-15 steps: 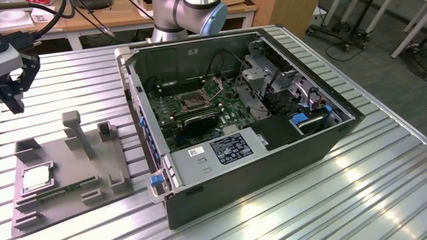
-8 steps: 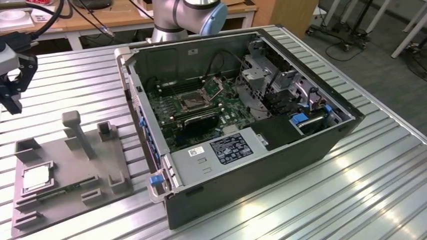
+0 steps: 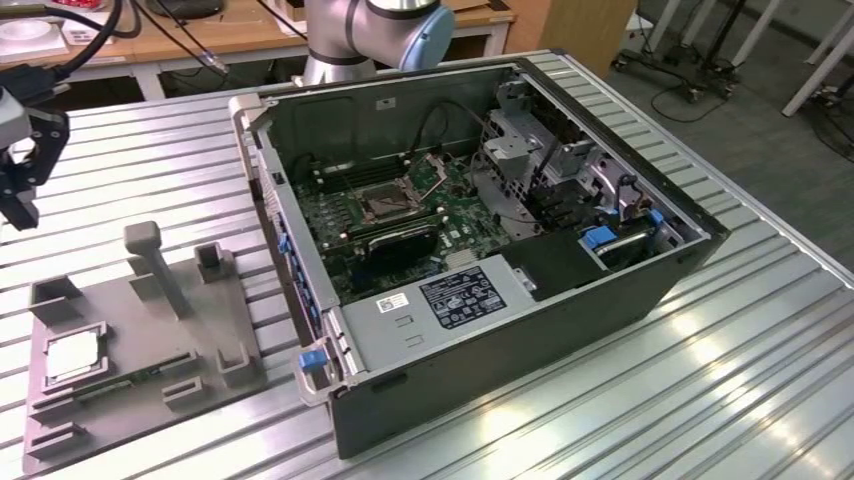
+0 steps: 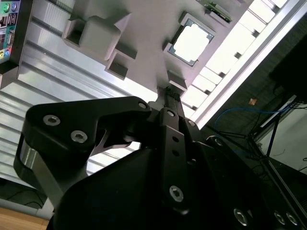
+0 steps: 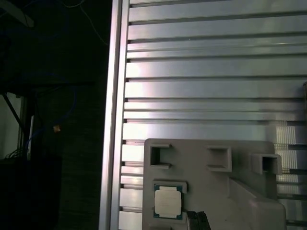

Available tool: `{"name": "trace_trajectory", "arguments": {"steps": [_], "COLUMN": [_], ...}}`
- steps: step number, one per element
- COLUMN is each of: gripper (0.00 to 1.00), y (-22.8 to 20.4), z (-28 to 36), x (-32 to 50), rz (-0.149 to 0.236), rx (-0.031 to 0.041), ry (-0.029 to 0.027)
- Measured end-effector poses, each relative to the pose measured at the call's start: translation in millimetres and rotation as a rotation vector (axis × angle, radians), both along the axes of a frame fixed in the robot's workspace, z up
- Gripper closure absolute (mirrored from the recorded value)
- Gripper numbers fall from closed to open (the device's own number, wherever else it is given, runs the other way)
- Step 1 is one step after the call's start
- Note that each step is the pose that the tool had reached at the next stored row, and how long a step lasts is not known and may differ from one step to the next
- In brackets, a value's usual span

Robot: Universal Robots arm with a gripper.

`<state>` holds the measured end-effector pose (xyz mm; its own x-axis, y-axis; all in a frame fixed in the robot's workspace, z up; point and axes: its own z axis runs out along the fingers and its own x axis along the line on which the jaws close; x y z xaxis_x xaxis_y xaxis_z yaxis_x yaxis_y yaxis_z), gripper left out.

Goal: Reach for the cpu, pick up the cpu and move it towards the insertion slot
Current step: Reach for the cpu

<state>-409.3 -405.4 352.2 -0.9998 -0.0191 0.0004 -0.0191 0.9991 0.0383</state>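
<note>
gripper (image 4: 169, 92) apart from cpu (image 4: 190, 44) | cpu in grey tray (image 4: 146, 26) recess

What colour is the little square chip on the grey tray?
The cpu is silvery-white with a thin darker rim, clearest in the first wrist view.

Open above the cpu (image 3: 74, 357) (tall post (image 3: 154, 265) stands nearby).
</note>
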Motion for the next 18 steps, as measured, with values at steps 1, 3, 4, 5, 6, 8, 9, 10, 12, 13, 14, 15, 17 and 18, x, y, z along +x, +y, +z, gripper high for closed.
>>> {"name": "trace_trajectory", "arguments": {"steps": [1, 3, 4, 5, 6, 8, 9, 10, 12, 13, 14, 15, 17, 18], "gripper": [0.89, 0.89, 0.89, 0.89, 0.89, 0.89, 0.89, 0.89, 0.89, 0.89, 0.89, 0.89, 0.89, 0.89], "y": [0.0, 0.0, 0.0, 0.0, 0.0, 0.0, 0.0, 0.0, 0.0, 0.0, 0.0, 0.0, 0.0, 0.0], "z": [0.0, 0.0, 0.0, 0.0, -0.1, -0.1, -0.1, -0.1, -0.2, -0.2, -0.2, -0.2, -0.2, -0.2], "x": [-0.4, -1.2, -1.6, -2.0, -2.4, -3.1, -3.5, -3.9, -4.8, -5.2, -5.6, -6.0, -6.8, -7.2], "rz": [0.0, 0.0, 0.0, 0.0, 0.0, 0.0, 0.0, 0.0, 0.0, 0.0, 0.0, 0.0, 0.0, 0.0], "rx": [-0.0001, 0.0, -0.0001, -0.0001, 0.0, -0.0001, -0.0001, -0.0001, -0.0001, -0.0001, 0.0, -0.0001, -0.0001, -0.0001], "ry": [0.0, 0.0001, 0.0001, 0.0001, 0.0001, 0.0001, 0.0001, 0.0001, 0.0001, 0.0001, 0.0001, 0.0002, 0.0002, 0.0002]}}
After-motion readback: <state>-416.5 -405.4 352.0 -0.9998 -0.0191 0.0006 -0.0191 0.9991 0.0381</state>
